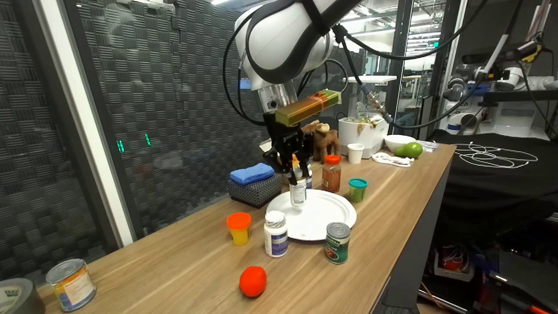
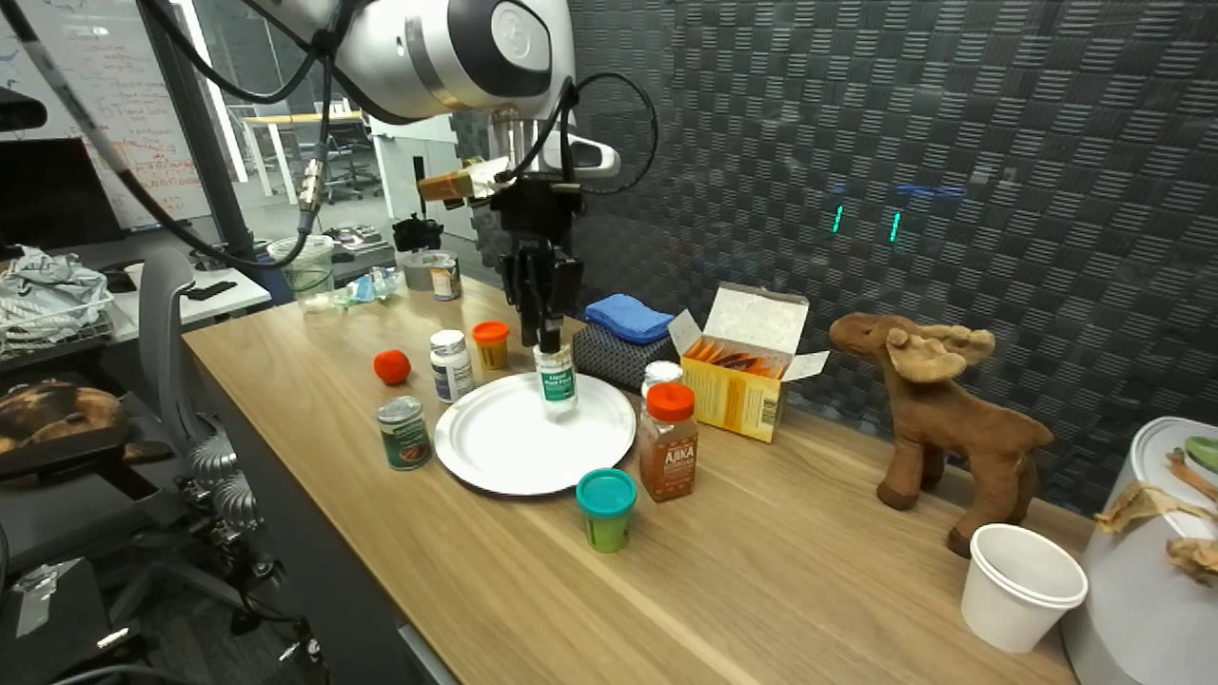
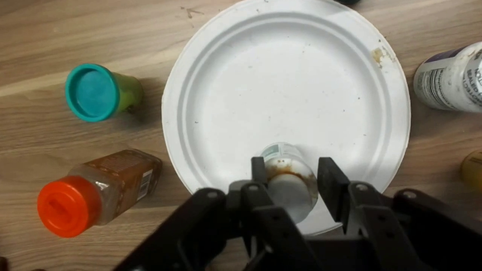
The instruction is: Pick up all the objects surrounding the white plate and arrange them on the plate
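Note:
The white plate (image 1: 333,213) lies on the wooden table. A white bottle with a green label (image 2: 558,385) is held just above it, near the plate's edge in the wrist view (image 3: 288,197). My gripper (image 3: 290,167) is around the bottle's top. Around the plate are a white-and-purple bottle (image 1: 276,240), a green can (image 1: 337,246), an orange-lidded tub (image 1: 239,233), a teal-lidded tub (image 2: 606,518) and an orange-lidded spice jar (image 2: 668,452). A red ball (image 1: 253,281) lies farther off. Another white-capped bottle (image 2: 661,374) is partly hidden behind the jar.
A dark box with a blue cloth (image 1: 252,173) and an open yellow box (image 2: 733,395) stand by the foam wall. A toy moose (image 2: 961,423) and paper cups (image 2: 1018,590) are farther along. A can (image 1: 72,285) and tape roll (image 1: 19,296) are at one end.

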`<action>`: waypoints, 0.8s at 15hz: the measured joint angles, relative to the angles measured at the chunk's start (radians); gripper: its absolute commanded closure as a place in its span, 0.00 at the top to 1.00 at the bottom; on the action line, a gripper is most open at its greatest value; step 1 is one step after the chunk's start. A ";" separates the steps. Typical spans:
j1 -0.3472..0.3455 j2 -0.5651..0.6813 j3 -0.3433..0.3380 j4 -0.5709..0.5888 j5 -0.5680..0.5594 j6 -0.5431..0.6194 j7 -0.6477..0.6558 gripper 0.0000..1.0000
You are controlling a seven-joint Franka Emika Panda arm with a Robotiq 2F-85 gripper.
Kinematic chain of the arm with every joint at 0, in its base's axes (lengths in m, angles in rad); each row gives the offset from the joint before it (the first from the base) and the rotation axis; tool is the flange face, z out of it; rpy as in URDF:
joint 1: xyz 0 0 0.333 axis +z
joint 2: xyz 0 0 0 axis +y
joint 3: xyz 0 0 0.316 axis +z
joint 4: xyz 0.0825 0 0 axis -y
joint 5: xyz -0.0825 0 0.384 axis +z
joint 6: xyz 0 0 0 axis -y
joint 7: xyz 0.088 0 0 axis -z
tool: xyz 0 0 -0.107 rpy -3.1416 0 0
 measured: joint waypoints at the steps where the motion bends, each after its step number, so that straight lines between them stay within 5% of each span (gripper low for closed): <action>1: 0.000 0.006 -0.001 0.004 0.003 0.000 -0.005 0.15; 3: 0.000 0.013 -0.003 0.007 0.015 -0.001 -0.016 0.15; 4: 0.000 0.014 -0.003 0.008 0.022 -0.002 -0.022 0.65; 6: 0.000 0.017 -0.004 0.008 0.033 -0.002 -0.027 0.70; 10: 0.000 0.013 -0.007 0.011 0.037 0.000 -0.028 0.99; 12: -0.001 -0.001 -0.012 0.011 0.039 0.001 -0.028 1.00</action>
